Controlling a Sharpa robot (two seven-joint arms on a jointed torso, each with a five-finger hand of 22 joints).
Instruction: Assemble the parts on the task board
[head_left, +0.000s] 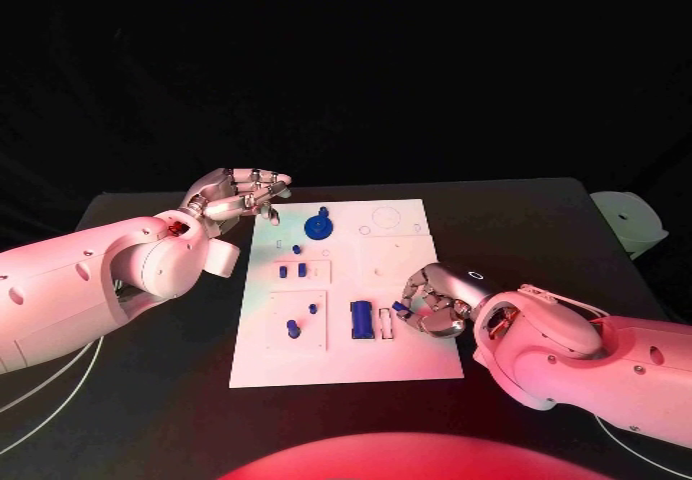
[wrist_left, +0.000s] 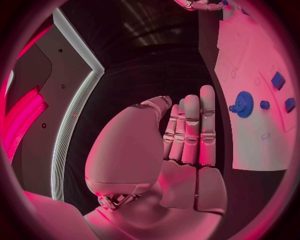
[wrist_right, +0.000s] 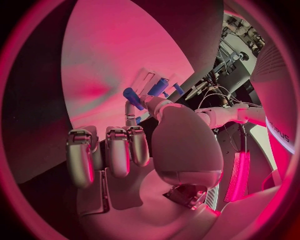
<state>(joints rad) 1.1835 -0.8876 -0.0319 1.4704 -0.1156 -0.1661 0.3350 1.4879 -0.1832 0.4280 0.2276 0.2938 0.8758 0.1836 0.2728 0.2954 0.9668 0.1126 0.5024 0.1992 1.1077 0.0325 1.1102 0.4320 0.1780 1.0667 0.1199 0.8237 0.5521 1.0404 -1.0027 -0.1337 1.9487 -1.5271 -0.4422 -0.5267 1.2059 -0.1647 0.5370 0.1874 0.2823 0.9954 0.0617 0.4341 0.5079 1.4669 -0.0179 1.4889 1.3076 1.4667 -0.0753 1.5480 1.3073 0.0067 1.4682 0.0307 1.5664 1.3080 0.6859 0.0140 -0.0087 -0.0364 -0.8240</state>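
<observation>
No readable text or labels except the letters "PUS" on the robot's body.

Head view: looks obliquely down from above on the black table (head_left: 173, 420), taking in the whole task board (head_left: 346, 300) from moderate range. Left wrist view: close behind the left hand (wrist_left: 181, 145), board (wrist_left: 250, 95) off to one side. Right wrist view: close behind the right hand (wrist_right: 144, 150), facing the board (wrist_right: 119, 70). The board is common to all three.
</observation>
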